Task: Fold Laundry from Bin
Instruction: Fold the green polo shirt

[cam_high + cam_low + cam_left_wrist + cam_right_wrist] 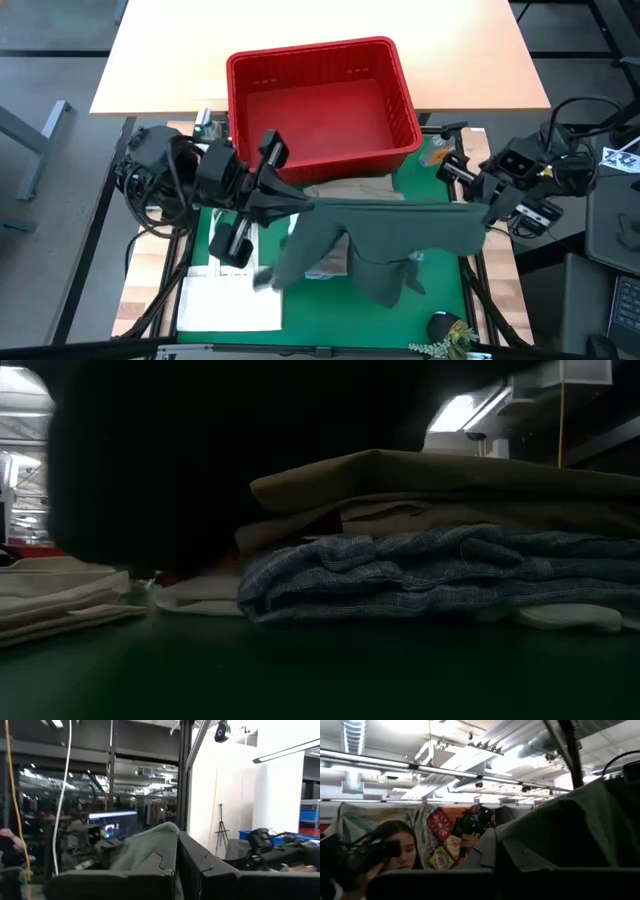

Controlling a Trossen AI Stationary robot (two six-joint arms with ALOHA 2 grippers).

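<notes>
A dark green garment (400, 235) is stretched in the air between my two grippers, over the green mat in front of the empty red bin (320, 100). My left gripper (306, 203) is shut on its left end, and my right gripper (484, 212) is shut on its right end. In the low view the garment shows as a dark hanging mass (200, 460). Under it, a tan garment (440, 485) lies folded on a blue-and-white striped one (420, 575). Folded white cloth (230, 300) lies at the near left. My left gripper pinches the green garment's upper left end (150, 845) between its two fingers, coming level from the table's left. The cloth bunches out past the fingertips. The upper edge runs fairly taut toward the other gripper. My right gripper pinches the garment's upper right end (560, 830) between its two fingers, coming level from the table's right. The cloth drapes over the fingers. The rest hangs below the held edge (385, 275); I cannot tell whether it touches the stack.
The bin stands at the mat's far edge, against a light wooden table (300, 30). A small dark object with a sprig (447, 330) lies at the near right. A person with a camera (395, 850) shows in the room behind.
</notes>
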